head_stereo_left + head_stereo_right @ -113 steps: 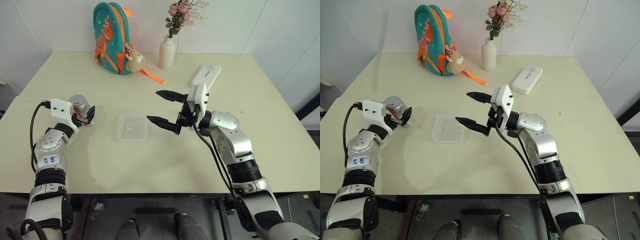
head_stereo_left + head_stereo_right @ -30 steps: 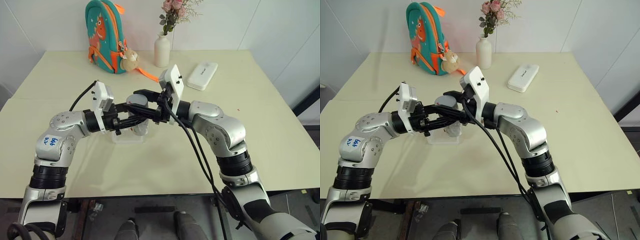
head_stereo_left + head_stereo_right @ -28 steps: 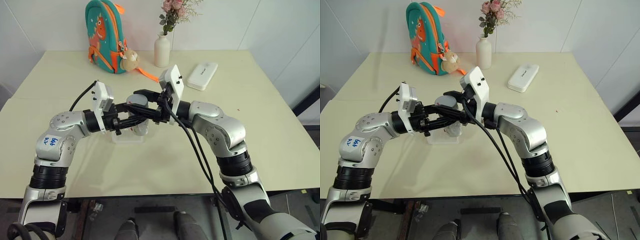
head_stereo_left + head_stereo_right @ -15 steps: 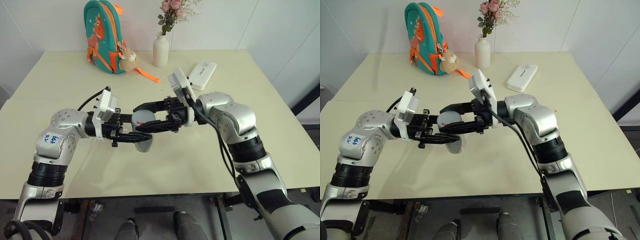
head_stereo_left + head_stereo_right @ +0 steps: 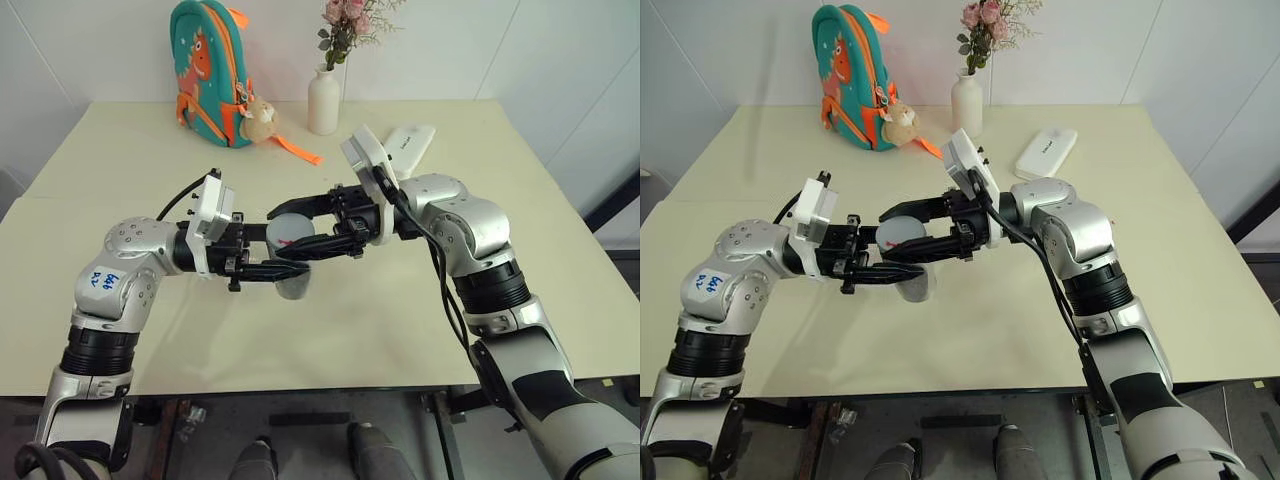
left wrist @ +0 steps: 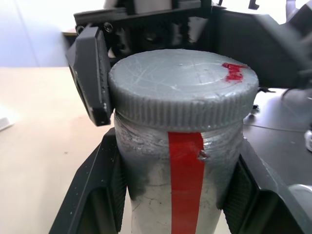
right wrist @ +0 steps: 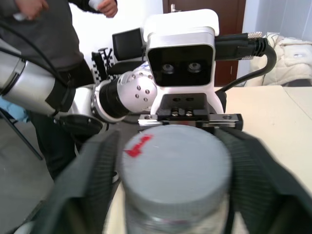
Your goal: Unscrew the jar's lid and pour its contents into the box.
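Jaws of the left gripper (image 6: 178,195) pinch the body of the jar (image 6: 181,180), one black finger (image 6: 92,195) pressed to each side of the silvery cylinder, whose red stripe faces that wrist camera. Jaws of the right gripper (image 5: 300,235) stand spread to either side of the lid (image 6: 183,87); in the left wrist view one finger lies against the ribbed grey rim, though I cannot tell whether the pair grips it or merely brackets it. The lid sits on the jar and bears a small red mark on its scratched top. Both grippers point level toward each other, meeting at the jar, which is held upright above the pale bench (image 5: 330,330) between the two wrists. Beyond the jaws, toward the far edge of the bench, a flat white oblong case (image 5: 1047,153) lies behind the right wrist, a white vase (image 5: 323,103) with pink flowers stands further back, and a teal and orange backpack (image 5: 208,70) with a small plush toy leans near the wall. Past the left gripper, the right wrist view shows a person in dark clothes (image 7: 44,44).
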`<action>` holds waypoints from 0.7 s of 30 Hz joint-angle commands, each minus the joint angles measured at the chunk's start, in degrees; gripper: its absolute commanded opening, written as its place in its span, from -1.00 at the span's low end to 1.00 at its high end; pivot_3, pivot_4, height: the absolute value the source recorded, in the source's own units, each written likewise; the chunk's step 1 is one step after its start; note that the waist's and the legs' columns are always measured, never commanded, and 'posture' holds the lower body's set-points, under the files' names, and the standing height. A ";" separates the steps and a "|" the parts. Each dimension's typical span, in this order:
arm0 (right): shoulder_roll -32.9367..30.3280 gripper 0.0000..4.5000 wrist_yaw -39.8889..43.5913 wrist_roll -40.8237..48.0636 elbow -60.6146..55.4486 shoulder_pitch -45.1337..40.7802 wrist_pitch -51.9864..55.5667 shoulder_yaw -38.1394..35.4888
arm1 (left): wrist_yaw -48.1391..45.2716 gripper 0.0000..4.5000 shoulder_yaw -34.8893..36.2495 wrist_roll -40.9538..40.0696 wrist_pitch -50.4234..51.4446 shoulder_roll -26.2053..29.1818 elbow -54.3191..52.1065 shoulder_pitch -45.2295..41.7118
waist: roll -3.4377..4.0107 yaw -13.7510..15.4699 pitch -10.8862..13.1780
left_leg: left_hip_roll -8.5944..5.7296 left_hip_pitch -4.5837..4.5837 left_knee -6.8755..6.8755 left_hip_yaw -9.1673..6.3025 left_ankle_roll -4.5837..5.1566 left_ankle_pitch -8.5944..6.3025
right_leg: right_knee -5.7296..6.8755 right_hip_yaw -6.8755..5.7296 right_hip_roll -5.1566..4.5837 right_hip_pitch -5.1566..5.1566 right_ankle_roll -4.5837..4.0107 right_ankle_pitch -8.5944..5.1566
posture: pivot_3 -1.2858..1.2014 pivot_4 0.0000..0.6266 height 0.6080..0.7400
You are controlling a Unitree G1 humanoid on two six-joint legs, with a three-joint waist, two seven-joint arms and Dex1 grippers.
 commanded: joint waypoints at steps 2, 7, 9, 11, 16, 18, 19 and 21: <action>1.75 0.99 -1.98 1.39 -2.22 0.41 0.02 -1.52 | 3.98 -0.07 5.02 -1.17 -1.57 -0.42 -0.33 -0.69 | 0.00 -0.01 0.00 | 0.00 0.00 0.01 0.00 0.00 0.00 | 0.01 0.00 0.00 0.00 0.00 0.00 | 0.03 -0.52 1.00; 2.37 0.99 -7.49 -0.12 -0.80 0.26 -1.91 -4.24 | 5.36 -0.07 6.54 -1.41 -1.70 -0.58 -0.36 0.59 | 0.00 0.04 0.00 | 0.00 0.00 0.00 0.00 0.00 0.00 | 0.00 0.00 0.00 0.00 0.00 0.00 | 0.03 -0.52 1.00; 2.28 0.99 -8.95 -0.78 -1.21 0.67 -2.30 -4.33 | 5.83 -0.07 6.98 -1.44 -1.62 -0.75 -0.48 1.00 | 0.00 0.07 0.00 | 0.00 -0.01 0.00 0.00 0.00 0.00 | 0.00 0.00 0.00 0.00 0.00 0.00 | 0.03 -0.52 1.00; 2.79 0.99 -10.56 -1.34 -1.99 1.13 -2.39 -3.97 | 5.98 -0.07 7.05 -1.43 -1.45 -0.95 -0.51 1.01 | 0.00 0.07 0.00 | 0.00 -0.01 0.00 0.00 0.00 0.00 | -0.01 0.00 -0.01 0.00 0.00 0.00 | 0.03 -0.52 1.00; 4.43 0.99 -12.93 -2.17 -2.07 1.36 -3.13 -3.25 | 6.10 -0.07 6.48 -1.32 -1.21 -1.50 -0.44 0.51 | 0.00 -0.07 0.00 | 0.00 0.00 0.00 0.00 0.00 0.00 | 0.01 0.00 0.00 0.00 0.00 0.00 | 0.03 -0.52 1.00; 5.08 0.99 -13.45 -2.45 -1.78 1.06 -3.43 -3.31 | 6.01 -0.07 6.34 -1.27 -1.01 -1.68 -0.59 0.46 | 0.00 -0.07 0.00 | 0.00 0.00 0.00 0.00 0.00 0.00 | 0.02 0.00 0.00 0.00 0.00 0.00 | 0.03 -0.52 1.00; 5.33 0.99 -13.57 -2.60 -1.48 0.84 -3.59 -3.34 | 5.92 -0.07 6.28 -1.21 -1.01 -1.72 -0.41 0.35 | 0.00 -0.06 0.00 | 0.00 0.00 0.00 0.00 0.00 0.00 | 0.02 0.00 0.00 -0.01 0.00 0.00 | 0.03 -0.52 1.00; 5.90 0.99 -13.69 -2.58 -1.08 0.29 -3.82 -3.50 | 5.89 -0.07 6.12 -1.10 -1.08 -1.83 -0.26 0.28 | 0.00 0.00 0.00 | 0.00 0.00 0.00 0.00 0.00 0.00 | 0.01 0.00 0.00 0.00 0.00 0.00 | 0.03 -0.52 1.00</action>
